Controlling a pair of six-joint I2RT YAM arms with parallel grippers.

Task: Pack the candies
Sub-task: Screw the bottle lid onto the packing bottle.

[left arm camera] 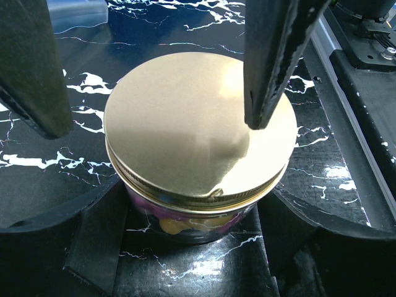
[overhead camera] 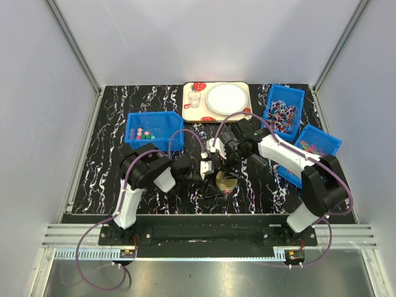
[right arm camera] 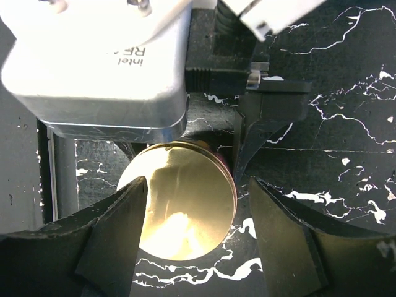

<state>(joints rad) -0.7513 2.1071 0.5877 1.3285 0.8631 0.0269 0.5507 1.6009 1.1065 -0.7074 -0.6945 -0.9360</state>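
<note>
A glass jar with a gold screw lid (left arm camera: pixel 185 124) stands on the black marbled table, and pink and yellow candies (left arm camera: pixel 164 219) show through its wall. My left gripper (left arm camera: pixel 193 207) is shut on the jar body from both sides. My right gripper (right arm camera: pixel 198 185) hangs open just above the lid (right arm camera: pixel 185 210). One of its fingers (left arm camera: pixel 272 62) is over the lid and the other is past the rim; neither clamps it. In the top view the jar (overhead camera: pixel 226 183) sits between both arms. Loose candies (overhead camera: pixel 143 132) lie in the blue bin (overhead camera: pixel 154 120) at the left.
Two blue bins stand at the right, one with thin stick-like sweets (overhead camera: pixel 283 114) and one with translucent sweets (overhead camera: pixel 312 147). A strawberry-patterned tray (overhead camera: pixel 198 114) holding a white plate and a cup sits at the back centre. The left wrist camera housing (right arm camera: pixel 93 62) looms beside the jar.
</note>
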